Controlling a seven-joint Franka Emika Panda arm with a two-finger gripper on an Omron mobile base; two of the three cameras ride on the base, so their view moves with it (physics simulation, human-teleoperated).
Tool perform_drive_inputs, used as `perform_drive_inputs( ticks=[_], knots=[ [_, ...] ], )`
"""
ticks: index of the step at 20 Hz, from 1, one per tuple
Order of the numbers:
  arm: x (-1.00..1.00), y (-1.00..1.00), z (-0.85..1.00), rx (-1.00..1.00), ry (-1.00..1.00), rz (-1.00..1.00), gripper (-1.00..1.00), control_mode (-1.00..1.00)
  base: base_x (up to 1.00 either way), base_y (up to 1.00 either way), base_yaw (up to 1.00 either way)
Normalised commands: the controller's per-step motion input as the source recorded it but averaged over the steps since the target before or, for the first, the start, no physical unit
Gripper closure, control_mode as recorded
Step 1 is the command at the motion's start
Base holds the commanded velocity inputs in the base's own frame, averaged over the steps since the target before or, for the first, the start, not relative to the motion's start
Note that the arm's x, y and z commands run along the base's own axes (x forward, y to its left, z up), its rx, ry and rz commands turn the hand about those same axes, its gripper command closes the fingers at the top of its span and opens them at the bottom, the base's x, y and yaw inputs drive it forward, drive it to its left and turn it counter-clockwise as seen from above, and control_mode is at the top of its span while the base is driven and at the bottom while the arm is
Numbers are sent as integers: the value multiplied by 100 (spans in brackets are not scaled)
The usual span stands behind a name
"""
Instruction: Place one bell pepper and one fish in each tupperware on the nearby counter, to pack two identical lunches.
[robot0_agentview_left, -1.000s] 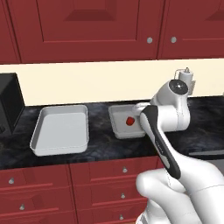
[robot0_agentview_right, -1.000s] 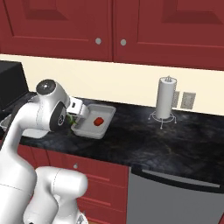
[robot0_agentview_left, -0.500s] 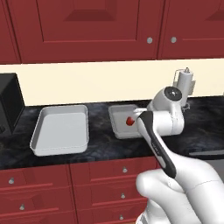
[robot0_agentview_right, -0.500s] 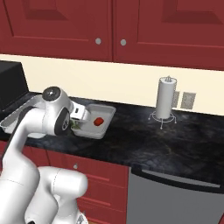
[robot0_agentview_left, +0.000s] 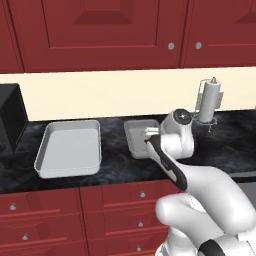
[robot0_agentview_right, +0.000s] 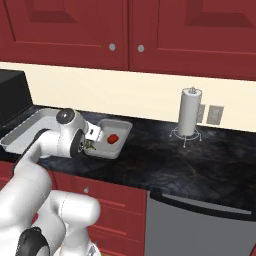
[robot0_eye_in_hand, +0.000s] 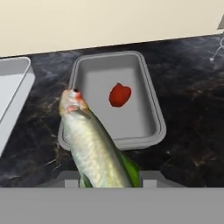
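- Right now the gripper pinches a fish around the middle of its body, with the head pointing out ahead of the fingers.
- Seen from the hand, the fish hangs over the near left rim of the smaller tray, its head above the tray's left edge.
- A red pepper lies alone near the middle of that tray's floor, apart from the walls.
- From the right base view, the pepper sits in the same tray, and the gripper is at the tray's near left corner.
- From the left base view, the arm's wrist covers the right part of this tray; the gripper is hidden there.
- A second, larger tray sits to the left on the counter, well apart from the first, with nothing visible in it.
- A paper towel holder stands on the counter to the right, against the wall.
- A black oven is at the far left.
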Motion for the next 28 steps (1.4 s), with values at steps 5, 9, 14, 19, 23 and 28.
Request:
perform_drive_inputs(
  ticks=[5, 9, 14, 19, 23, 28],
  knots=[
    [24, 1, 0, 13, 2, -26, 100, -100, 0, 0, 0],
    [30, 0, -12, 12, 6, -21, 100, -100, 0, 0, 0],
    [45, 10, -20, 7, 5, -5, 100, -100, 0, 0, 0],
    [51, 13, -23, 2, 2, -3, 100, -100, 0, 0, 0],
    [57, 0, -21, 0, 0, -6, 100, -100, 0, 0, 0],
    [48, 0, -32, 1, 1, -5, 100, -100, 0, 0, 0]
  ],
)
